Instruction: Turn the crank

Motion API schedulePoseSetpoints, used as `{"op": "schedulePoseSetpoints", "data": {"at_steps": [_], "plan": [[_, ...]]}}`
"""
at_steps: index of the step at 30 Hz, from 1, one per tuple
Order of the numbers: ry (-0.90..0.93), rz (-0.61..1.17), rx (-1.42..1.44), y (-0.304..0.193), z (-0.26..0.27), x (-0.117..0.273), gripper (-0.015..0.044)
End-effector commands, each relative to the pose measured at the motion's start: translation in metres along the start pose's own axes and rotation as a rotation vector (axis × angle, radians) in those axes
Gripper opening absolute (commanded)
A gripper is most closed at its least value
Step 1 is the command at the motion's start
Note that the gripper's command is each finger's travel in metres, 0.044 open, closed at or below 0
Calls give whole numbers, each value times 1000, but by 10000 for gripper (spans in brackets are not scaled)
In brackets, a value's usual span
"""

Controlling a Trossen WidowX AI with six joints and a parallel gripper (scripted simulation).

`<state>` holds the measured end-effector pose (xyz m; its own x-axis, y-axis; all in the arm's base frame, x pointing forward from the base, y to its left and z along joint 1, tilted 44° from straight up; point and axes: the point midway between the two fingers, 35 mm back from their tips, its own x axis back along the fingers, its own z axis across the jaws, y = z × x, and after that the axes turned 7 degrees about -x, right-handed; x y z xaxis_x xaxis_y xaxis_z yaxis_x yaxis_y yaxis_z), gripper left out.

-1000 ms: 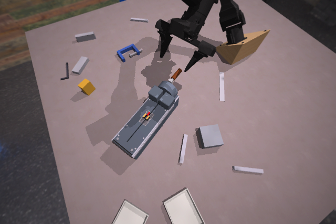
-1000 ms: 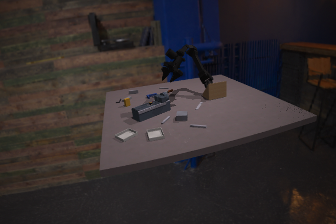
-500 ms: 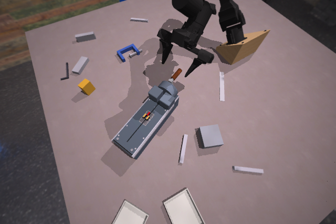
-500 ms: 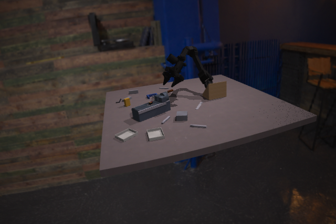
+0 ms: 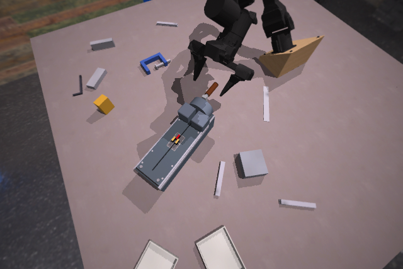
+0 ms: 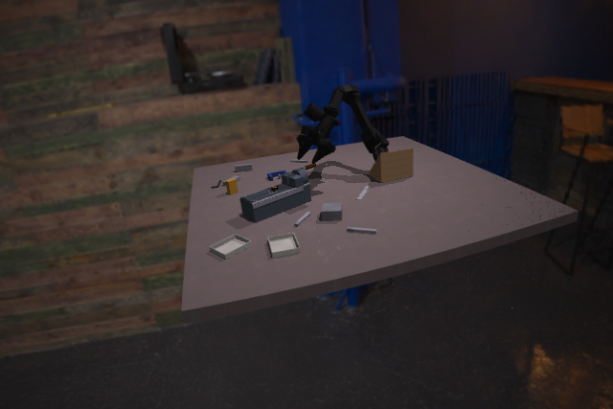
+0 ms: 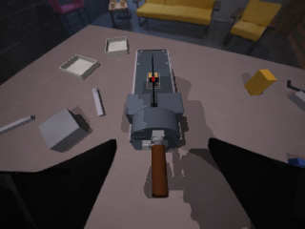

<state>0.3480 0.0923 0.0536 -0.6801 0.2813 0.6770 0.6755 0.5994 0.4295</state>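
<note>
The dark grey machine [image 5: 158, 152] [image 6: 279, 205] [image 7: 142, 72] stands on the table. The slide's red pointer [image 5: 177, 136] [image 7: 153, 79] is slightly off the line of the two brass zero marks [image 5: 177, 141], on the crank side of them. The crank's brown handle [image 5: 212, 88] [image 6: 310, 166] [image 7: 159, 172] sticks out from the round housing [image 5: 201, 105] at the machine's end. My gripper [image 5: 208, 87] [image 6: 306, 160] [image 7: 162, 142] is open and empty. Its fingers stand wide on either side of the handle, seemingly above it, with no contact visible.
A wooden wedge [image 5: 286, 59] [image 6: 397, 165] stands by the arm. A blue clamp [image 5: 146, 67], a yellow block [image 5: 104, 104] [image 7: 260, 82], a grey block [image 5: 253, 163] [image 7: 63, 130], pale bars and two white trays [image 6: 230, 254] [image 6: 283, 254] lie around the machine.
</note>
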Motion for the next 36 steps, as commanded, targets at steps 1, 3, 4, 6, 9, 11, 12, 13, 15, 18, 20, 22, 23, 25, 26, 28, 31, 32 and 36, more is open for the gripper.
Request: {"op": "schedulePoseSetpoints", "data": {"at_steps": [1,3,4,6,9,11,12,13,15,18,20,22,23,25,26,28,31,32,36], "plan": [[6,15,11,-11,2,-8,440],[6,15,11,-13,2,-10,440],[6,15,11,-14,2,-11,440],[5,15,11,-16,1,-14,440],[5,15,12,-20,1,-17,440],[5,15,12,-22,0,-19,440],[5,15,12,-23,0,-20,440],[5,15,12,-24,0,-21,440],[5,15,12,-27,0,-23,440],[4,14,12,-30,-1,-26,440],[4,14,12,-33,-1,-28,440],[3,14,13,-35,-2,-30,440],[3,14,13,-36,-2,-31,440],[3,14,13,-38,-2,-32,440],[3,14,13,-39,-2,-33,440],[3,14,13,-39,-2,-33,440],[3,14,13,-39,-2,-33,414],[3,14,13,-39,-2,-33,387],[3,14,13,-39,-2,-33,282]]}}
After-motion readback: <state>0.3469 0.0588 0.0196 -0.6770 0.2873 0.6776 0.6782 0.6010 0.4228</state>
